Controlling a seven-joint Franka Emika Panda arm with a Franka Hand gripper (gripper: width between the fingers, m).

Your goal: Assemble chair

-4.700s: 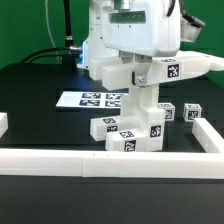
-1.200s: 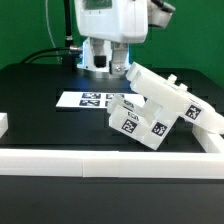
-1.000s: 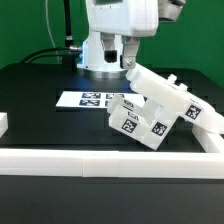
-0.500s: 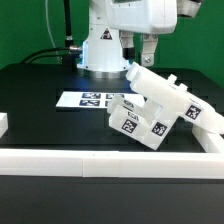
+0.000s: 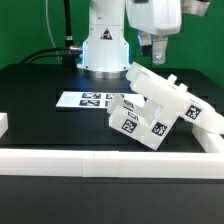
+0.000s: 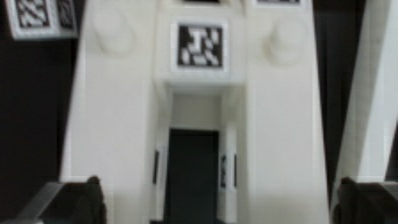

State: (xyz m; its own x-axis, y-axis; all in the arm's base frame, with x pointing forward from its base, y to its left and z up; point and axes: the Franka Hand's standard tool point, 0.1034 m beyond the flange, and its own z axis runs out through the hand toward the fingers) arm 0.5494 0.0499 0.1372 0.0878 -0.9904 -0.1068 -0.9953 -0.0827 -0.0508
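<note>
The black table carries all the parts. The white robot arm stands at its far edge, near the middle of the exterior view. A plain white border rail runs along the near edge and turns up the exterior view's right side.

The chair lies on the table on the exterior view's right, inside the rail corner. It is tilted, with one end raised toward the arm and the other end low beside the right rail. Square tags face the camera on its lower blocks. Whether it touches the marker board, just beside it on the left, cannot be told.

The gripper hangs above the raised end of the chair, clear of it. Its jaws stand wide apart and hold nothing. In the wrist view both dark fingertips flank the white chair body, which carries a tag.
</note>
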